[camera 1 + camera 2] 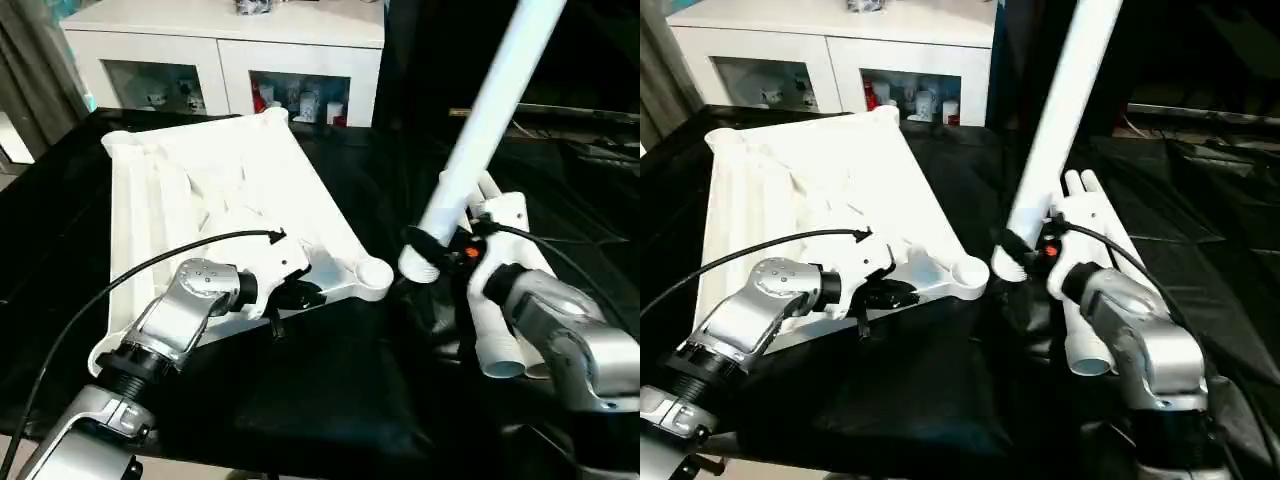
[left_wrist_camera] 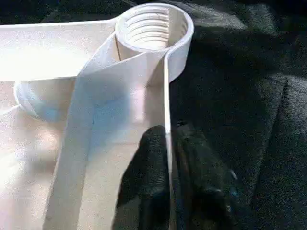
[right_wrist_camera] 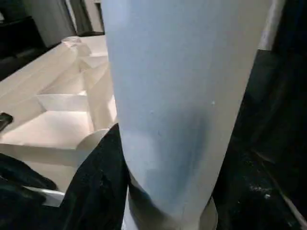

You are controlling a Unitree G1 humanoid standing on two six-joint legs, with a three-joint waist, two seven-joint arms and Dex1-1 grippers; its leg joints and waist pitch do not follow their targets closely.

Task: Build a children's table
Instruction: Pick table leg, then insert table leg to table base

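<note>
1. White plastic tabletop (image 1: pixel 210 200) lies ribbed side up on the black-draped worktop (image 1: pixel 330 390), toward its left half; no leg stands in any visible corner socket.
2. Left gripper (image 1: pixel 290 293) is pinched together on the tabletop's thin rim (image 2: pixel 167 96), just beside the near-right threaded socket (image 2: pixel 152 26), steadying the piece.
3. Right gripper (image 1: pixel 435 255) is clamped around one tubular leg (image 1: pixel 490 120), held tilted, its lower end near that socket but not in it.
4. Spare legs (image 1: pixel 490 330) lie by the worktop's right edge.
5. Judged remaining: all four legs to seat, then flipping upright.
</note>
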